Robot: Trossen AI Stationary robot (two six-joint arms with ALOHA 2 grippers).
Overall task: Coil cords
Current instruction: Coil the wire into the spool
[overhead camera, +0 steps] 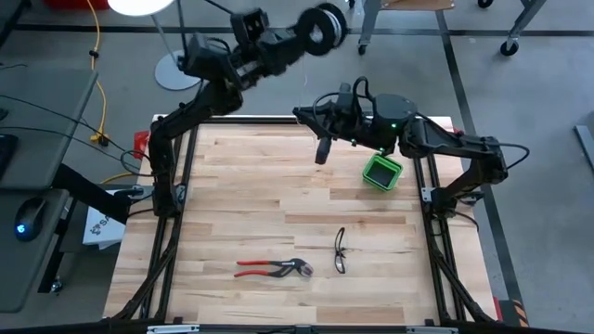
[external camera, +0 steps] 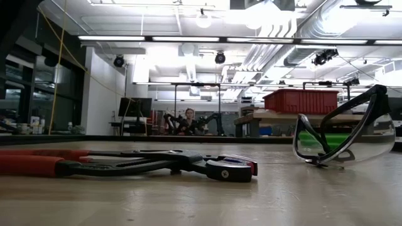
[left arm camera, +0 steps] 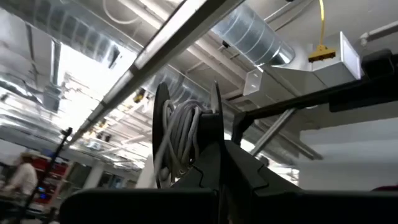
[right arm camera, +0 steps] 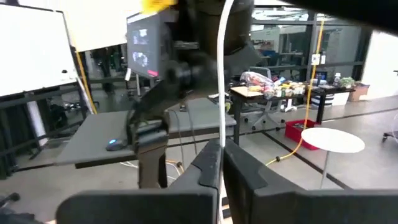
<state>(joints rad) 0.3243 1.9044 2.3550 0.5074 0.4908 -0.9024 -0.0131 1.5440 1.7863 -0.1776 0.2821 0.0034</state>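
Note:
The black round spool (overhead camera: 325, 28) with white cord wound on it (left arm camera: 180, 140) is held by my left gripper (left arm camera: 217, 177), which is raised high beyond the table's far edge. My right gripper (overhead camera: 306, 116) is above the table's far middle, pointing toward the left edge. It is shut on the thin white cord (right arm camera: 222, 74), which runs straight up from its fingertips (right arm camera: 222, 155) and out of the right wrist view. Neither gripper shows in the low view. My left gripper holds the spool by its lower part (left arm camera: 208, 149) between the ends of its two fingers. The spool is seen edge-on, its two flanges upright. My own fingers hide the exact place of contact. The spool is lifted well clear of the table. My right gripper pinches the white cord (right arm camera: 222, 140) between its two fingertips, a single strand. The fingers lie level, coming from the table's right side, across the cord. The cord rises straight above them, clear of the table.
Red-handled pliers (overhead camera: 274, 269) and clear safety glasses (overhead camera: 340, 250) lie near the table's front middle. A small green box (overhead camera: 381, 172) stands at the right, under my right arm. A yellow cable (overhead camera: 97, 83) hangs beyond the table's left side.

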